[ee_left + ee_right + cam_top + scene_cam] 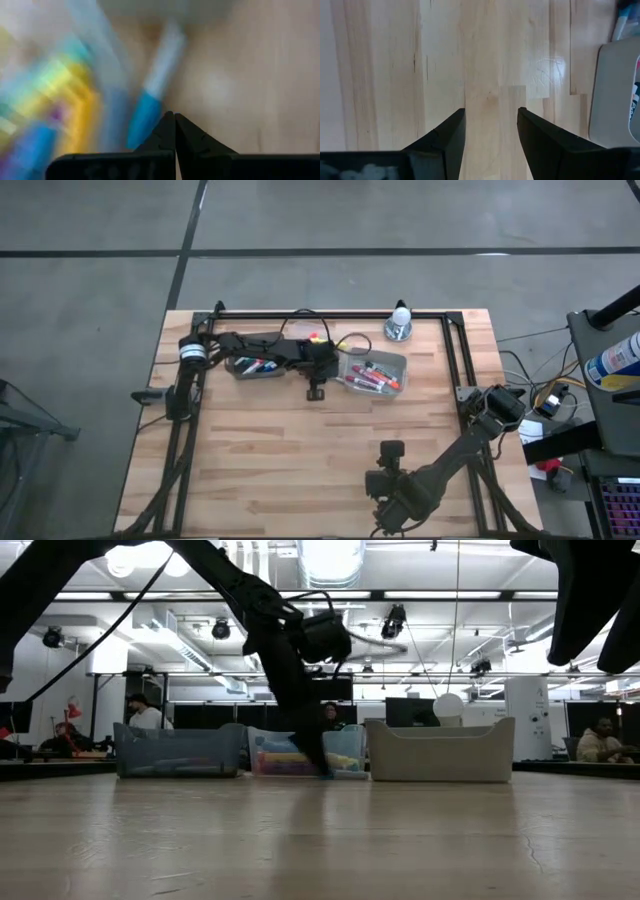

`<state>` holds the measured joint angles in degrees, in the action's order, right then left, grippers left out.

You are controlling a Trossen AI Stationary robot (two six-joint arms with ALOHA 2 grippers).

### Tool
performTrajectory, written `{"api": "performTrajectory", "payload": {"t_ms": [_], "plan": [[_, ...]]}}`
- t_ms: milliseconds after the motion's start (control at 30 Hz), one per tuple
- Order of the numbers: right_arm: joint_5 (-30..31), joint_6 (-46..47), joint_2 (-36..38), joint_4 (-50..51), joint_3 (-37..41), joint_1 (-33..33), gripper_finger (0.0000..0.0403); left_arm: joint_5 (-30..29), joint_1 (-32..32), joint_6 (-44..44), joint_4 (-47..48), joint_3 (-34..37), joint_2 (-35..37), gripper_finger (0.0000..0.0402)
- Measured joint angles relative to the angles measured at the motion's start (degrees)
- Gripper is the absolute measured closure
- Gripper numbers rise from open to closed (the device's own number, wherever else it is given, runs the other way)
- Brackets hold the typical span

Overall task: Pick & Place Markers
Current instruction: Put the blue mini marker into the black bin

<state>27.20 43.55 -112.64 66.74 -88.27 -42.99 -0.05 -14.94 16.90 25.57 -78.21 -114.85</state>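
Note:
My left gripper (174, 119) (328, 358) is shut and points steeply down at the far middle of the table, by the bins. A white marker with a blue cap (152, 92) lies on the wood just beside its fingertips. A clear bin (300, 755) of yellow, blue and other markers (65, 100) stands right next to it. More markers lie in a bin to the left (255, 365) and in one to the right (375, 372). My right gripper (491, 122) (390, 480) hangs open over bare wood near the table's front right. My left gripper comes slanting from above, its shut fingertips (167, 122) right beside the marker's blue cap (145, 117). Nothing is between the fingers. Whether they touch the cap I cannot tell. The marker lies flat on the table.
A small round white-topped thing (400, 326) stands at the far edge. Black frame rails (450, 350) run around the table's edges. A pale bin's corner (615, 95) shows beside my right gripper. People sit beyond the table (145, 715). Bare wood spreads over the near half (280, 450).

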Motion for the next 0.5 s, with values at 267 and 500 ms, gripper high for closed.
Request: {"api": "performTrajectory", "payload": {"t_ms": [267, 500], "plan": [[0.0, 0.0, 0.0, 0.0, 0.0, 0.0, 0.0234, 0.8, 0.7, -0.9, 5.7, -1.5, 1.8, 0.0402], [0.2, 0.0, 0.0, 0.0, 0.2, 0.0, 0.0234, -1.1, 0.6, -1.6, 5.3, -2.1, 2.3, 0.04]]}}
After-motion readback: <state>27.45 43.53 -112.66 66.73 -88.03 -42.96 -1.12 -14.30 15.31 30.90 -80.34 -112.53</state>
